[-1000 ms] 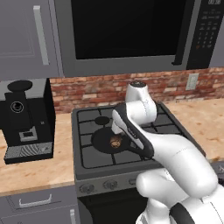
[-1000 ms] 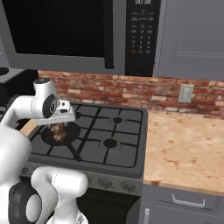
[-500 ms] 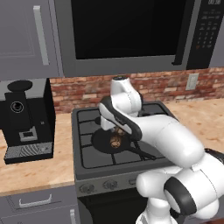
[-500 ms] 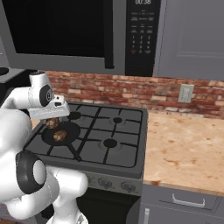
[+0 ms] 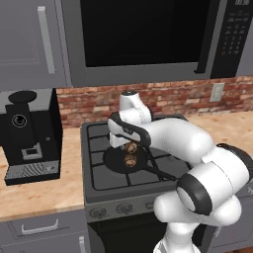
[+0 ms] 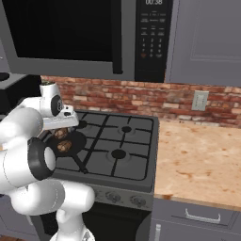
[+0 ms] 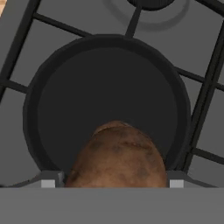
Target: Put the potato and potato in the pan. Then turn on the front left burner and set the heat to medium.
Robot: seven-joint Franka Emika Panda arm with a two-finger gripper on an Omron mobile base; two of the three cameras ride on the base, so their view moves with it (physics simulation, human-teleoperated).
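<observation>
A: Where is the pan [image 5: 123, 160] sitting?

B: On the front left grate of the stove [image 5: 99, 180], its long handle [image 5: 160, 172] running toward the front right. In the right base view the pan [image 6: 70, 142] lies just behind the arm's elbow.

A: And the potatoes?

B: One potato [image 5: 130, 159] lies on the pan floor, near the middle. The second potato [image 5: 131, 147] is just above it, between the gripper's [image 5: 129, 146] fingers. In the hand view that held potato [image 7: 117, 158] bulges up from the bottom edge with the dark pan floor [image 7: 109, 96] beyond it.

A: How do the jaws stand?

B: Set wide, one finger on each side of the potato, so they are closed on a broad thing rather than standing free. The tips [image 7: 51, 179] show as pale corners at either flank of the potato.

A: Any room around the pan?

B: The pan rim [image 7: 30, 100] is clear all round in the hand view, with bare grate bars on both sides and a burner cap [image 7: 151, 3] past the far rim. The coffee machine [image 5: 27, 133] stands well apart on the left counter [image 5: 34, 190], and the right counter [image 6: 202, 155] is open wood.
</observation>
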